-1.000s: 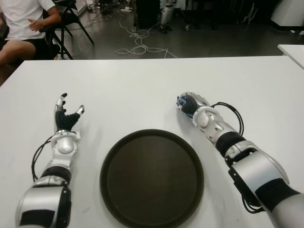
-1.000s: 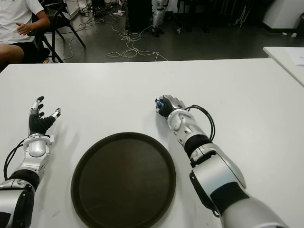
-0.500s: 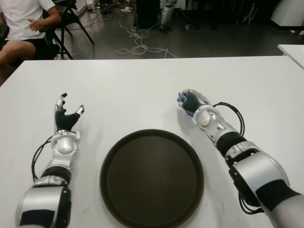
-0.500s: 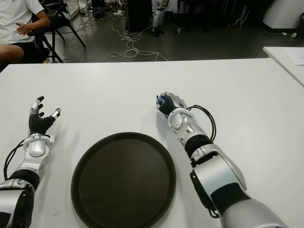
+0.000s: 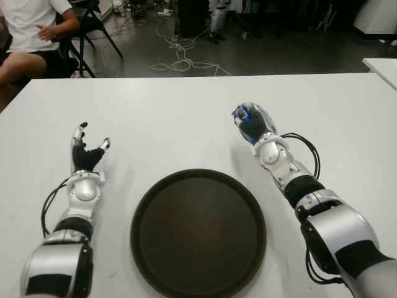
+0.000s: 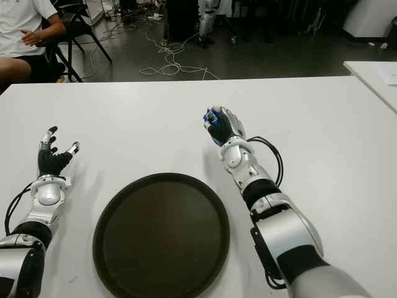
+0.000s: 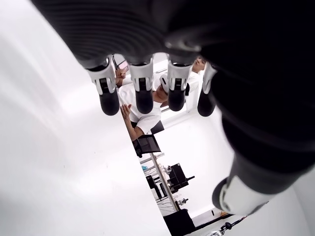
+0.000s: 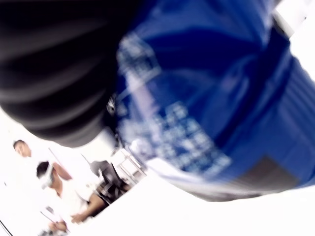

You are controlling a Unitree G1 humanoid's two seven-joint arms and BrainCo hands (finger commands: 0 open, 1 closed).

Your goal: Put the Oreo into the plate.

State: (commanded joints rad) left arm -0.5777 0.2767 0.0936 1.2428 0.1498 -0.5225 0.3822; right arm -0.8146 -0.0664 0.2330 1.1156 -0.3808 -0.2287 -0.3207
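1. The robot's right hand (image 5: 251, 121) is clenched around the Oreo (image 8: 206, 98), a small packet in a blue wrapper. In the right wrist view the wrapper fills most of the picture, pressed close against the dark palm. The hand seems to be raised above the white worktop (image 5: 186, 112) beyond the plate, on the robot's right, though whether it clears the surface cannot be told for sure.

2. The grip wraps the packet almost fully, so only a patch of blue shows between the fingers in the eye views. A judgement: such an enclosing hold suits carrying the packet across without dropping it.

3. The plate (image 5: 142, 248) is a round, dark, shallow tray with a low raised rim, lying flat on the worktop in front of the robot, nearer to it than the right hand. Nothing lies in it, so the Oreo is not yet delivered.

4. Nothing stands between the right hand and the plate. Only the rim would need clearing, so the way looks open.

5. The left hand (image 5: 87, 152) shows to the left of the plate, well apart from it, fingers spread and pointing upward, grasping nothing. It is idle.

6. Past the far edge of the worktop, a person (image 5: 31, 34) in a white shirt sits on a dark chair (image 5: 93, 25) at the robot's far left, and cables (image 5: 180, 59) lie tangled on the floor. None of this is near the work.
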